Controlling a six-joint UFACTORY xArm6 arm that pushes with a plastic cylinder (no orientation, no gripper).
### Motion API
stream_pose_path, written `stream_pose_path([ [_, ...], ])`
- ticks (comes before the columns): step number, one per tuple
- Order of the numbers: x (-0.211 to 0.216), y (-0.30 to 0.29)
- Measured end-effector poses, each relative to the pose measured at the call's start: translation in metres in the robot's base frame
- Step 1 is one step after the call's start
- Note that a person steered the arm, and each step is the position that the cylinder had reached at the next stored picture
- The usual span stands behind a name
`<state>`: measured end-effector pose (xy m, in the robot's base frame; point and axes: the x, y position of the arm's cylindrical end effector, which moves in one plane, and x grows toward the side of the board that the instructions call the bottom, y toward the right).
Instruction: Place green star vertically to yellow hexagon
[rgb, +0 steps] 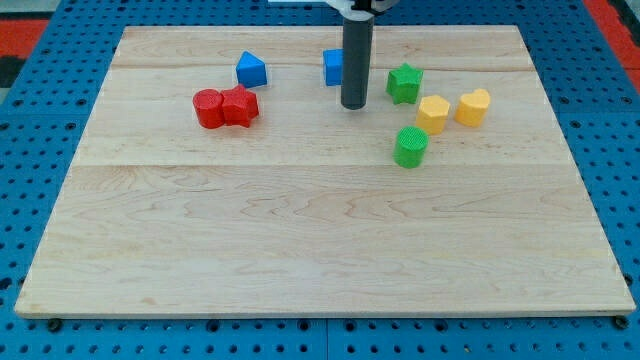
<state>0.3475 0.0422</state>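
Approach step: our tip (352, 106) sits on the worktop (300, 240) just to the view's left of the green star (404, 83), a small gap between them, no contact yet as far as we can tell. The star lies near the view's top, up and to the left of the yellow hexagon (432, 113), close to it but apart. No pincer on this rig, only the rod, so there is nothing to call apart or together.

Other blocks: a yellow block (473, 106) right of the hexagon, a green cylinder (410, 146) below and left of it, a blue block (333, 66) partly hidden behind the rod, a blue triangle-like block (251, 69), and two red blocks (226, 107) touching each other at the left.

Our read: the star is already above the hexagon but offset to the left. The next move likely calls for a short push rightward from the star's left side, so it lines up straight over the hexagon. Keep it gentle, or the star may bump the hexagon.
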Motion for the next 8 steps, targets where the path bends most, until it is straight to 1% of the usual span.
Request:
stream_pose_path([
  [2,-0.01,0.016],
  [6,-0.01,0.016],
  [8,0.0,0.043],
])
